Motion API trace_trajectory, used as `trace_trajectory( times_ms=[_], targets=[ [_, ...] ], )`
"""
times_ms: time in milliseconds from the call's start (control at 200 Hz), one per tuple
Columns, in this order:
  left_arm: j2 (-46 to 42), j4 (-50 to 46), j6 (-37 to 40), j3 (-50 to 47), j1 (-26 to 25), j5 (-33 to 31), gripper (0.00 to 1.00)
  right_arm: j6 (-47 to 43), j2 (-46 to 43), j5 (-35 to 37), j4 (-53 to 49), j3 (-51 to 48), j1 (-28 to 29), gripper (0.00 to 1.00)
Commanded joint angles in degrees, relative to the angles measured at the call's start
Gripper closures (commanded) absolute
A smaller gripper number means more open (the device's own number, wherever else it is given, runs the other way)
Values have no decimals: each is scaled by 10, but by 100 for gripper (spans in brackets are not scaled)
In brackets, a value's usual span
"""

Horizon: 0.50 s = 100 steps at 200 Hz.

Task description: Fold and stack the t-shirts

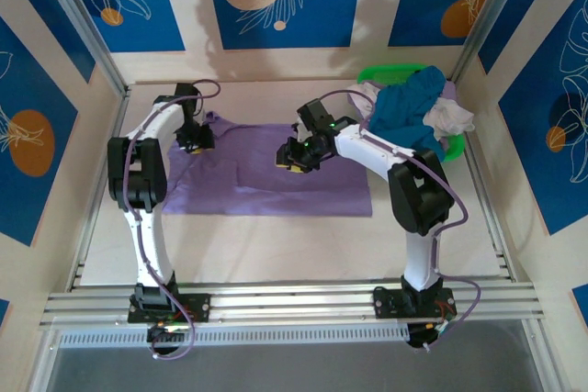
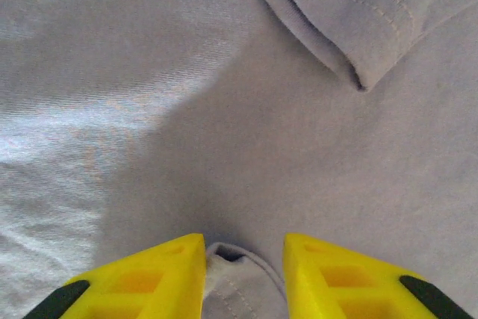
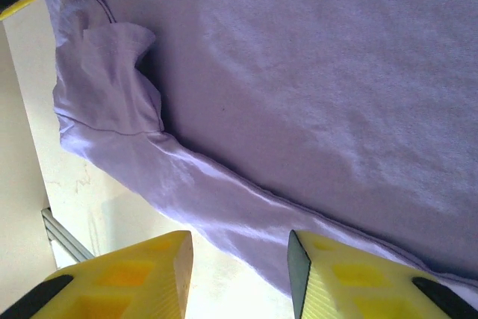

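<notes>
1. The lavender t-shirt lies spread nearly flat across the middle of the counter. The teal t-shirt and the white t-shirts are heaped in the green basket at the far right corner.
2. Left tool: down on the lavender shirt near its far left corner, jaws partly apart, with a stitched hem ridge lying between them. I cannot tell whether that ridge is truly pinched or only sitting in the gap.
3. Right tool: over the middle of the shirt, jaws apart and holding nothing. Beyond it the far edge rolls over in a soft fold, with a bunched flap beside bare counter.
4. Handling, as I judge it: the cloth is thin, light and limp. It should drape and sag from any held point, crease easily and slide on the smooth counter, and it is not fragile.
5. Where to take hold: a hem or seam looks best, since doubled, stitched cloth gives the pads something to bite — a pinch in the open panel would likely slip or gather unevenly.
6. Two holds along one edge, one per tool, should keep that edge level when it is carried over — a single hold would let the rest trail and twist
</notes>
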Motion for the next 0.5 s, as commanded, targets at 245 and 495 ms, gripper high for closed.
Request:
trace_trajectory(
  times_ms=[245,495],
  targets=[
    [7,-15,32,-9,11,15,69,30,67,-52,26,56,24,59],
    [-1,-6,35,-26,17,27,92,62,105,-84,55,92,26,59]
  ],
)
